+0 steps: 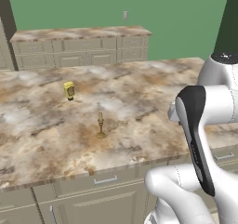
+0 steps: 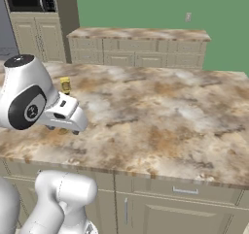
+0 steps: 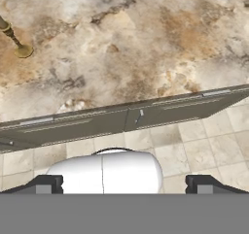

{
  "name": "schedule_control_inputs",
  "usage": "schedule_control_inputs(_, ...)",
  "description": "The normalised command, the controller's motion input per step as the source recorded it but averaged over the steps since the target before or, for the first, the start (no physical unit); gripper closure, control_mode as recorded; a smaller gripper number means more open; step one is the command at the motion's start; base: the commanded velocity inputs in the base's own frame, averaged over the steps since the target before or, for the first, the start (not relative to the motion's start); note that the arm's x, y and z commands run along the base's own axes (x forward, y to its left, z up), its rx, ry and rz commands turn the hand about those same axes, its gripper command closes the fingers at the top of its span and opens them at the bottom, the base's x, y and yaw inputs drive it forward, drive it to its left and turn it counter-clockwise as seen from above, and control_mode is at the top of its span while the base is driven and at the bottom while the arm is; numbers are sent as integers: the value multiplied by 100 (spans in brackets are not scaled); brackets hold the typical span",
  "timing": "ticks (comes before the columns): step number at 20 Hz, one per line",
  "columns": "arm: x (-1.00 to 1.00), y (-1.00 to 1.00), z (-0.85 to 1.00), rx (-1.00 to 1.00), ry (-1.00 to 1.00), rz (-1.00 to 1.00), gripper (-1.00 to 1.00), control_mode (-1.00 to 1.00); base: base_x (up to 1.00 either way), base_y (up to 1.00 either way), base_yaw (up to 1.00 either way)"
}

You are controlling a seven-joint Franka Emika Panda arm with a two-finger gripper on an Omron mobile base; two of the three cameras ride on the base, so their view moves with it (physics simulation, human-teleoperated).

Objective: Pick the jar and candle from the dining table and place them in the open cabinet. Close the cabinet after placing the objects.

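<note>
**Gripper spread wide above the table's near edge, candle off to one side**

The gripper (image 3: 124,183) hangs over the front edge of the dining table (image 1: 139,102), looking down; its two dark finger tips (image 3: 46,183) stand far apart at the bottom of the hand view, with nothing between them. Below it, that view takes in the marbled stone top, the beige drawer fronts (image 3: 87,124) seen edge-on, and the tiled floor (image 3: 214,145).

The candle (image 1: 100,126) stands upright on the marbled top, a slim stick on a brass-gold holder with a flared round base. In the left base view it sits toward the front of the table, left of the arm's dark-striped forearm and well apart from it. In the hand view the candle (image 3: 14,40) shows at the upper left corner, well away from the fingers and not touched by them.

Farther back on the table, beyond the candle, stands a small yellow container (image 1: 69,90) with a dark label, also seen in the right base view (image 2: 65,85) just behind the arm's white joint.

A second beige counter (image 2: 138,46) with drawers runs along the green wall behind.
</note>
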Motion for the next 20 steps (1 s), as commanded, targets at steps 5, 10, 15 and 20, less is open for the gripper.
schedule_control_inputs(5, 1, -1, -12, 1, -6, 5, -100, -100, 0, 0, 0)
schedule_control_inputs(10, 10, 8, -20, 17, -37, 34, -100, -100, 0, 0, 0)
schedule_control_inputs(15, 41, 0, -17, 26, -21, 56, -100, -100, 0, 0, 0)
schedule_control_inputs(20, 44, -2, -15, 22, -8, 57, -100, -100, 0, 0, 0)
